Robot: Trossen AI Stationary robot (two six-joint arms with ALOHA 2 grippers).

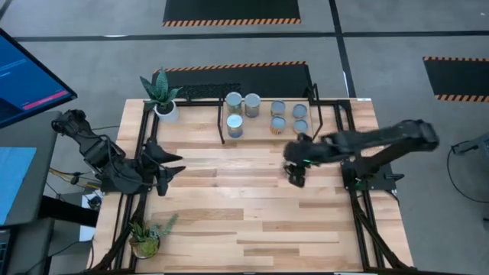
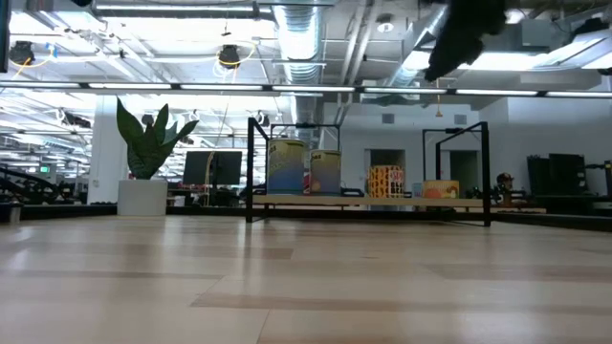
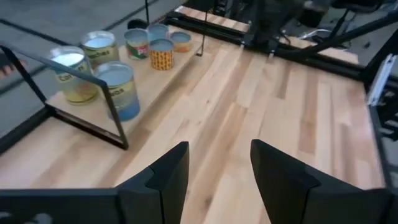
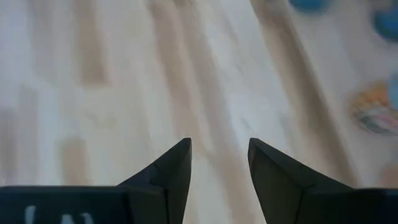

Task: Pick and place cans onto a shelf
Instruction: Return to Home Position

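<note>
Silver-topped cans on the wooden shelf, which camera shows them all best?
The high view: straight down, it shows every silver-topped can on the light-wood shelf, none overlapping. The left wrist view sees them obliquely, past the black frame. The low view shows only sides. The right wrist view catches a few.

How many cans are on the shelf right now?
7. Three larger cans stand on the shelf toward the left arm's side; four smaller cans form a square beside them. None looks hidden.
</note>
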